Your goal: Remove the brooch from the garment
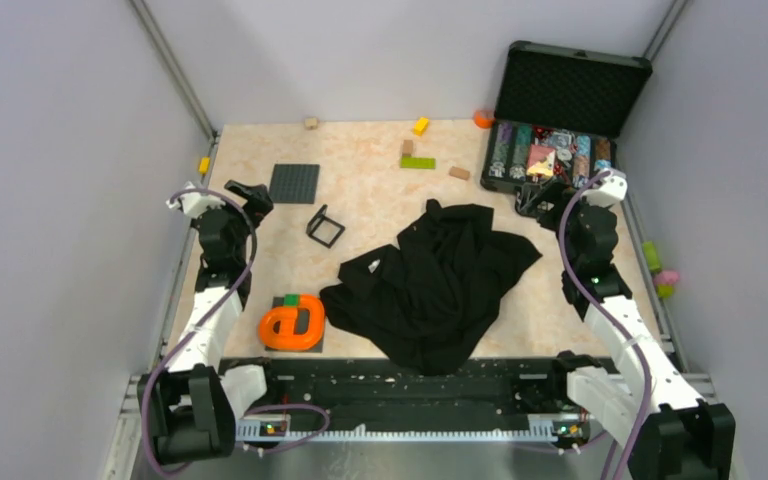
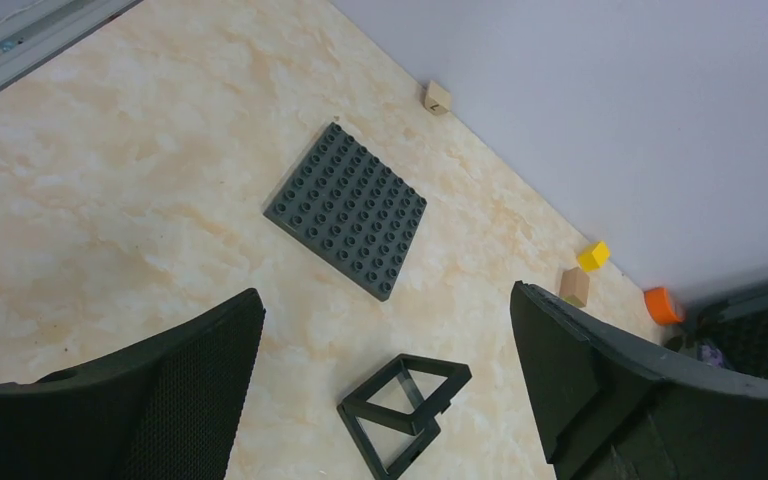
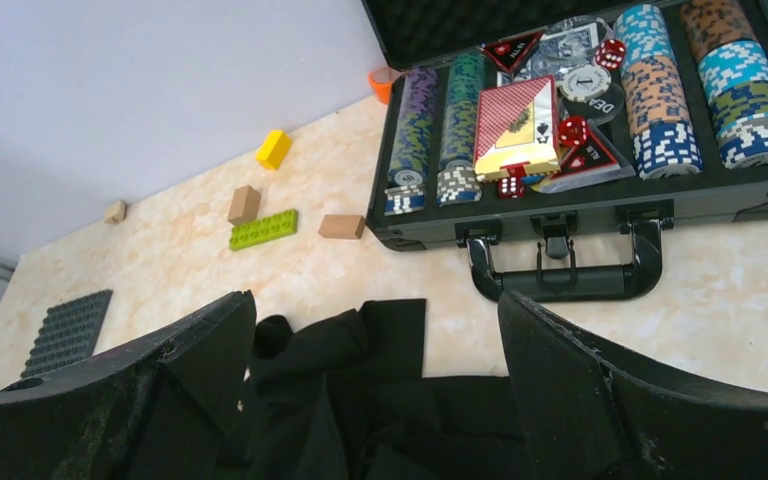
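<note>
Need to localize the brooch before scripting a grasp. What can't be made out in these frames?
Brooch: not seen in any view; possibly in the folds of the crumpled black garment.
Garment, right wrist view: lower part cut by the bottom edge and the fingers of the right end effector.
Garment, left wrist view: out of frame.
Case contents, top view: too small to identify.

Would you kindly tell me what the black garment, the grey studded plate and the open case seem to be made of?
Garment: soft matte fabric, lying in limp folds. Studded plate: moulded plastic with a slight sheen, judging by its even studs. Case: rigid black shell, perhaps metal or plastic, with a textured foam-like lid lining.
</note>
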Tool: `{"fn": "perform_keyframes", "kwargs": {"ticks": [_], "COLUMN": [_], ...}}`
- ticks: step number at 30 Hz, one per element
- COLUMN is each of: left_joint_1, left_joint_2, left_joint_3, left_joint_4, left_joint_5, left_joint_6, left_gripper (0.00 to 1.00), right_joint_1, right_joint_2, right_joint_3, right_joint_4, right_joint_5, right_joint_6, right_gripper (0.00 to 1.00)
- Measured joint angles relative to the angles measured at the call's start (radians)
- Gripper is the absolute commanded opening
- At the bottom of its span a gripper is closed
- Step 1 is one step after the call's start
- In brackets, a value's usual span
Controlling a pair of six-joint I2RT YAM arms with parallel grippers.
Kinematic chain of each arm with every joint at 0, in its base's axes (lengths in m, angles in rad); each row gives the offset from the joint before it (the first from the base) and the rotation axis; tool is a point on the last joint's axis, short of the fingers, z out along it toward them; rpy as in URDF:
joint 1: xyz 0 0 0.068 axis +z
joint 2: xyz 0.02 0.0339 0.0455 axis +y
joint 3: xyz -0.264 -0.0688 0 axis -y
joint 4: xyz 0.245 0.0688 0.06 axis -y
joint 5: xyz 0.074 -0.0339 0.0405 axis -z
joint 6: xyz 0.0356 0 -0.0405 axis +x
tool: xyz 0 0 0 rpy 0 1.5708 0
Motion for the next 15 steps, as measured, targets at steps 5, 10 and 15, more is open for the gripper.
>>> {"fn": "perform_keyframes", "kwargs": {"ticks": [5,10,15], "left_joint_1": [0.0,0.0,0.0], "left_joint_2": [-0.012,-0.078,-0.17], "left_joint_3": [-0.018,-0.056,-0.122], "left_joint_4": [0.008,0.003,0.031], "left_joint_5": [0.002,-0.014,0.035], "left_joint_6": [-0.001,-0.019,-0.055], "left_gripper": [0.98,0.98,0.98], "right_joint_1": [0.0,0.0,0.0], "right_joint_2": [-0.006,-0.024,-0.016], "right_joint_3": [0.0,0.021,0.116], "right_joint_4": [-0.016,-0.083,-0.228], "right_joint_5": [-0.005,-0.004,-0.004], "right_joint_6": [0.0,0.002,0.019], "right_gripper": [0.95,0.94,0.94]}}
